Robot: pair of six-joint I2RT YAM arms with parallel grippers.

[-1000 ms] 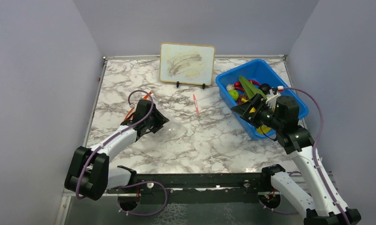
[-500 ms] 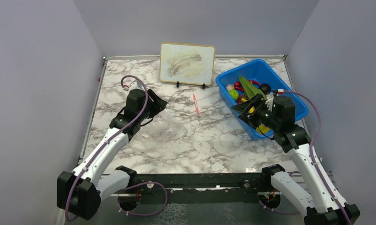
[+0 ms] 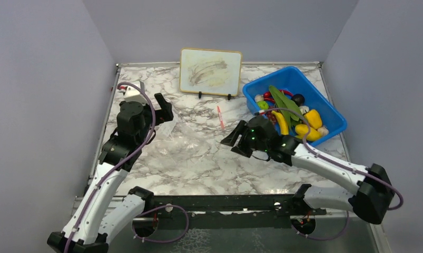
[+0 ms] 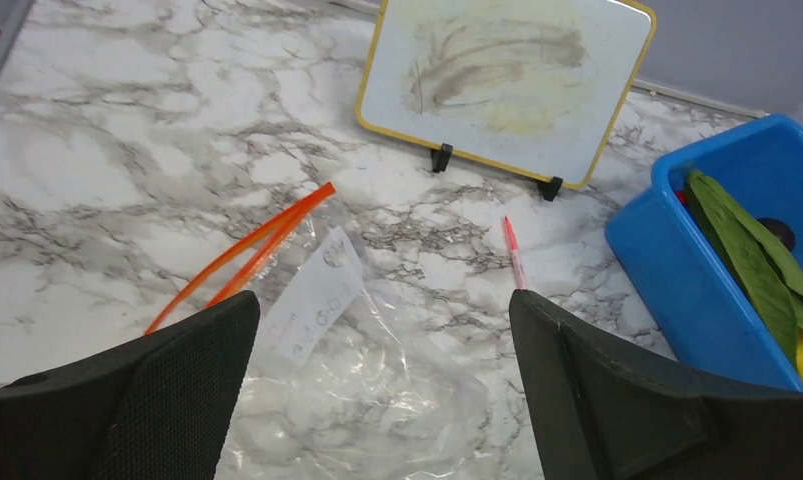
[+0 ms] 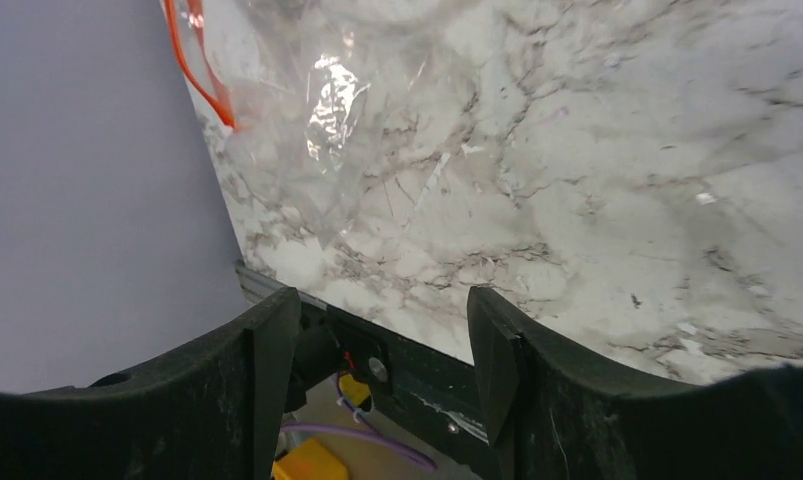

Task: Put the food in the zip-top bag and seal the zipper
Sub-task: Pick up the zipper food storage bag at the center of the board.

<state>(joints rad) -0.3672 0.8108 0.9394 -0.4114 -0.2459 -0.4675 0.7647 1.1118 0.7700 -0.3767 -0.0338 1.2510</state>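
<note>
The right pincer is over the middle of the bench and points toward 9 o'clock. Its two fingers are part way open, and there is nothing between them. It holds nothing.

The bag lies flat on the bench, near the right pincer on its 9 o'clock side. It is see-through and crinkly, with a small white label on it. No food is in it. The zipper is the thin orange strip at the bag's 9 o'clock end. The two orange lines sit a little apart, so the mouth looks unsealed.

The left pincer is up in the air above the zipper end of the bag. Its fingers are spread very wide, and it holds nothing.

A little red and white pen lies on the bench, at 12 o'clock from the right pincer.

The blue bin is at 2 o'clock on the bench. All the food is in it. I can see a banana, a yellow pepper, a long green pod and a dark round piece.

A whiteboard stands at 12 o'clock, at the far edge.
</note>
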